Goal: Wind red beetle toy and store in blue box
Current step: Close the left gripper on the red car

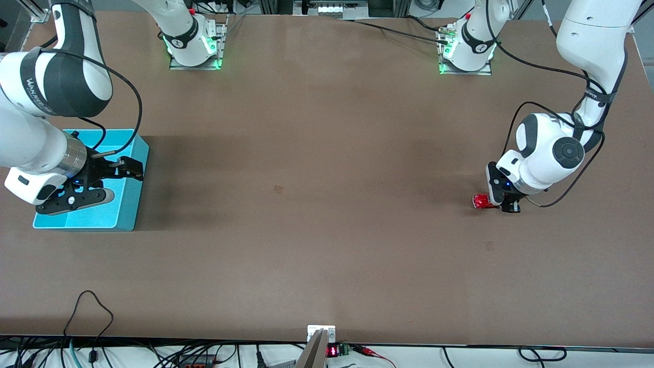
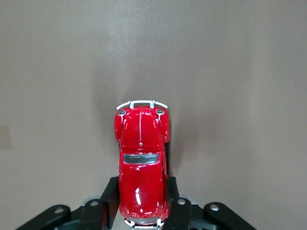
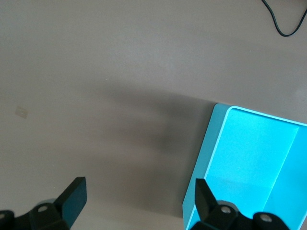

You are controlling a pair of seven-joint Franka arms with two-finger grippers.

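In left pincer (image 2: pixel 142 208): glossy rounded red beetle toy (image 2: pixel 142 163).

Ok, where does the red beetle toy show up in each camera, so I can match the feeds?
Front view: the red beetle toy sits on the table toward the left arm's end, clamped by the left gripper.
Left wrist view: the toy fills the middle, its rear between the fingers.
Right wrist view: not in it; only the blue box shows.
Shared landmark: the brown table.
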